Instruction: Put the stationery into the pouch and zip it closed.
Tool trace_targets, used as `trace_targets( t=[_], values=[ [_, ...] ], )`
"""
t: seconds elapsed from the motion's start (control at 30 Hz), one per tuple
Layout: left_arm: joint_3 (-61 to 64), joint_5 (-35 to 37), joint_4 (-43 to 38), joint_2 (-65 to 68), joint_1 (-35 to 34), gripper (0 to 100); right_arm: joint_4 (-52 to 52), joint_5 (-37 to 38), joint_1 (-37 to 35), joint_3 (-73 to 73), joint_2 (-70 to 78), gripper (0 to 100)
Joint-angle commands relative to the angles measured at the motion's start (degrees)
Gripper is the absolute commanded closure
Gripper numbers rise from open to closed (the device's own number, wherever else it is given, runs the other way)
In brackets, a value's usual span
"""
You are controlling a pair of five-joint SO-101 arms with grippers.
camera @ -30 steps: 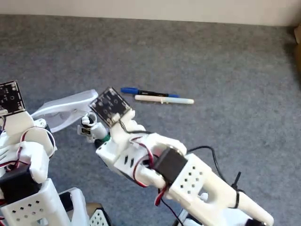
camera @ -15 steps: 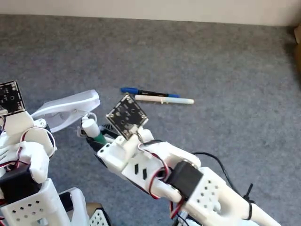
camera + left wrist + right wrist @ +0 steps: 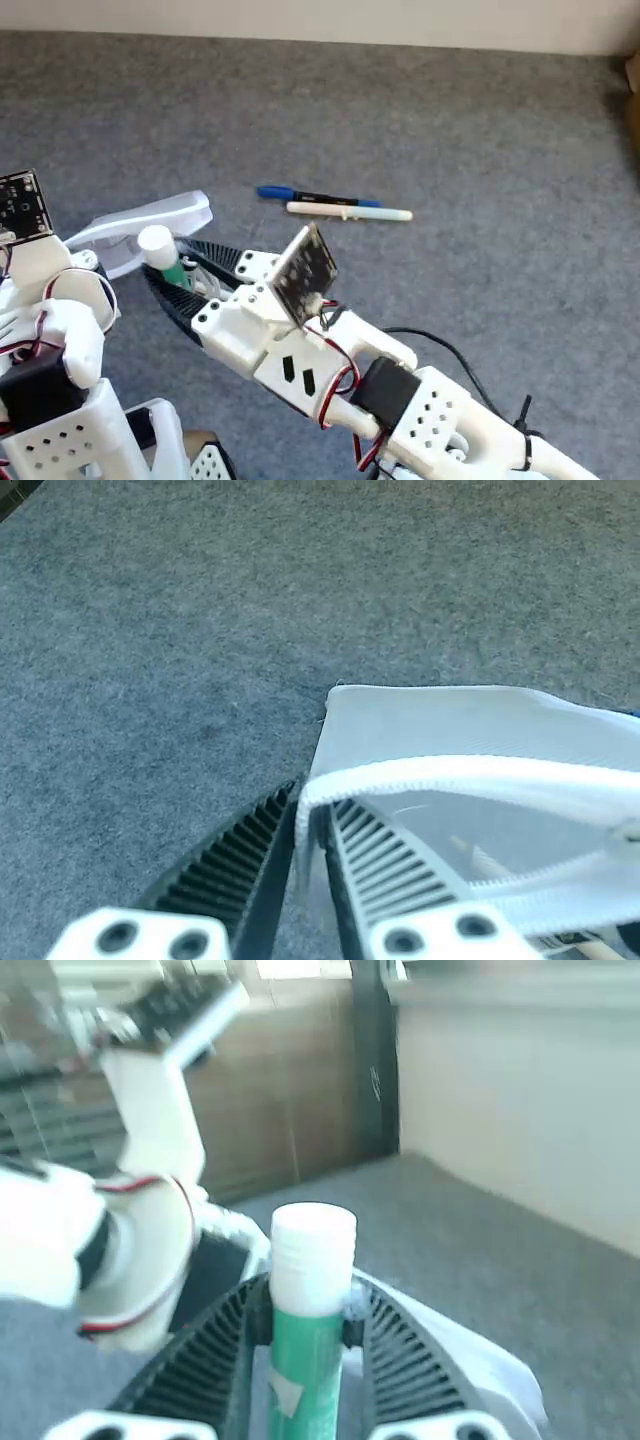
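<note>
Between right gripper fingers, pinched tight: green glue stick, white cap end sticking out past fingertips, just beside pouch. Left gripper clamped on zipper rim of white pouch, mouth gaping open. Farther out on grey carpet, well apart from pouch: blue pen and white pen, side by side, almost touching.

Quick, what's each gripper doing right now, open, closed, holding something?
Left gripper: closed on the edge of the pouch.
Right gripper: closed on the glue stick.
</note>
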Motion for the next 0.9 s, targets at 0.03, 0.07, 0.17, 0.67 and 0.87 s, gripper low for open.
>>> trace_targets(
  t=[0.03, 0.07, 0.17, 0.67, 0.87],
  values=[
    [-0.57, 0.62, -2.02, -0.04, 1.27, 99, -15.08, 0.0, -1.1, 1.8, -1.45, 99.3],
    [-0.57, 0.7, -2.02, -0.04, 1.27, 99, -17.45, 0.0, -1.1, 2.33, -1.45, 99.3],
    [-0.57, 0.7, -2.02, -0.04, 1.27, 99, -22.11, 0.0, -1.1, 2.77, -1.27, 99.3],
    [-0.57, 0.7, -1.93, -0.04, 1.27, 99, -43.12, 11.08, -0.75, -3.74, 21.93, 99.3],
    [-0.57, 0.7, -1.93, -0.04, 1.27, 99, -44.62, 12.84, 0.48, -3.65, 26.95, 99.3]
  ],
)
